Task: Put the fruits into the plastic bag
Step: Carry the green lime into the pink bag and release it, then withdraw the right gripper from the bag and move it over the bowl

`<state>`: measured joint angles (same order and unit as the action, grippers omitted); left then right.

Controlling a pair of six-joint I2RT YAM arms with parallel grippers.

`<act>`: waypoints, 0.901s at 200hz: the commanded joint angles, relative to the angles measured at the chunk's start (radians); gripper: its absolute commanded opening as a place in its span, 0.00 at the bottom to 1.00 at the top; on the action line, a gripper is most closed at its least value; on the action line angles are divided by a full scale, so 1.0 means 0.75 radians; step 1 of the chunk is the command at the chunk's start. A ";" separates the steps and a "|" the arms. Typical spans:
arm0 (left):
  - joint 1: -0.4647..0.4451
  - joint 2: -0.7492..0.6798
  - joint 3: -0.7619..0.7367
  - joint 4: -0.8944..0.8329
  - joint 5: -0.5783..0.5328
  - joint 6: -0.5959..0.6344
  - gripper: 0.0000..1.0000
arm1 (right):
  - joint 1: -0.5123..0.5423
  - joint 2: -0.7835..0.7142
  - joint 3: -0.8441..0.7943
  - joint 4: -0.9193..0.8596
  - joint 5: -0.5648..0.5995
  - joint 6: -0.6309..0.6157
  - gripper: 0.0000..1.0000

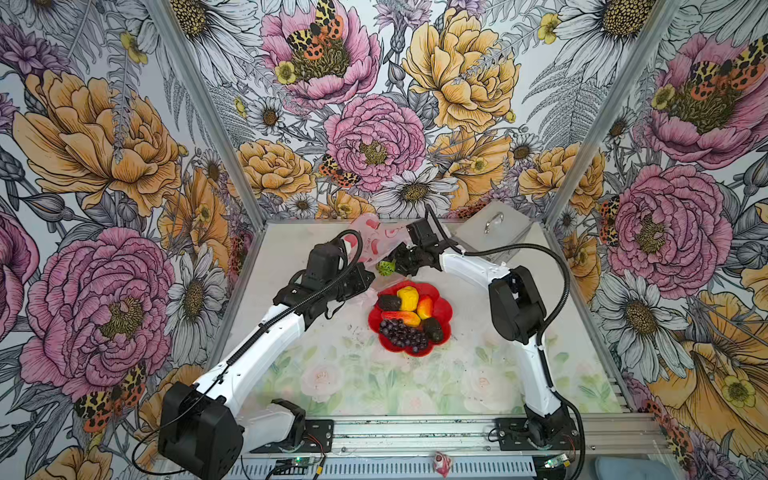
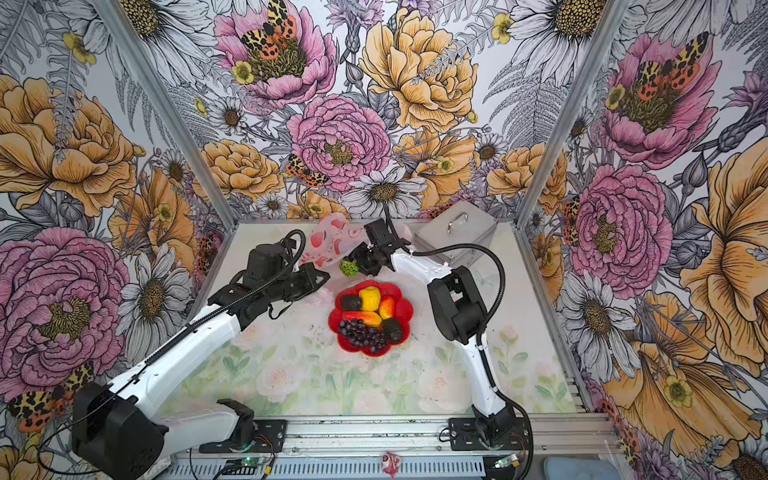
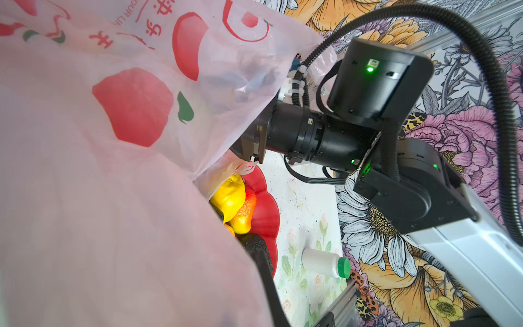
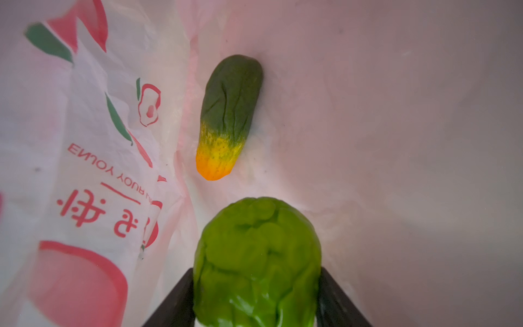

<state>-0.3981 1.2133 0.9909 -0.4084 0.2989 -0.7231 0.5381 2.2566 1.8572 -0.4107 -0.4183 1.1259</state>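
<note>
My right claw (image 4: 256, 300) gripped the green bumpy ball (image 4: 257, 254) at the mouth of the plastic bag (image 1: 374, 241), where the green-orange mango (image 4: 230, 113) lay inside, while my left claw (image 1: 365, 280) was closed on the bag's edge.

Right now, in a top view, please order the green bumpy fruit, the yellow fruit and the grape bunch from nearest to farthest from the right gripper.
1. green bumpy fruit: held in the right gripper, beyond the plate.
2. yellow fruit: on the far side of the red plate.
3. grape bunch: on the plate's near side.
</note>
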 commanded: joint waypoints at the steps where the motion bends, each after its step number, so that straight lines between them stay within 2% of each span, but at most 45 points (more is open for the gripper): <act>1: 0.025 -0.018 0.007 0.041 -0.008 0.036 0.00 | -0.006 0.037 0.064 0.051 -0.023 0.027 0.65; 64: 0.085 -0.004 0.006 0.070 0.024 0.037 0.00 | -0.002 0.092 0.212 0.062 -0.088 0.003 0.74; 68: 0.088 -0.004 0.006 0.071 0.023 0.036 0.00 | -0.002 0.093 0.220 0.063 -0.092 0.002 0.80; 89: 0.102 -0.004 0.005 0.072 0.027 0.036 0.00 | -0.002 0.098 0.240 0.062 -0.098 0.002 0.94; 104: 0.111 -0.002 0.006 0.074 0.034 0.035 0.00 | -0.001 0.094 0.241 0.061 -0.101 0.000 0.99; 180: 0.150 -0.009 -0.011 0.073 0.064 0.033 0.00 | 0.011 -0.006 0.178 0.060 -0.119 -0.040 0.99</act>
<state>-0.3012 1.2133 0.9909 -0.3832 0.3164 -0.7223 0.5373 2.3146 2.0060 -0.3759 -0.4953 1.1248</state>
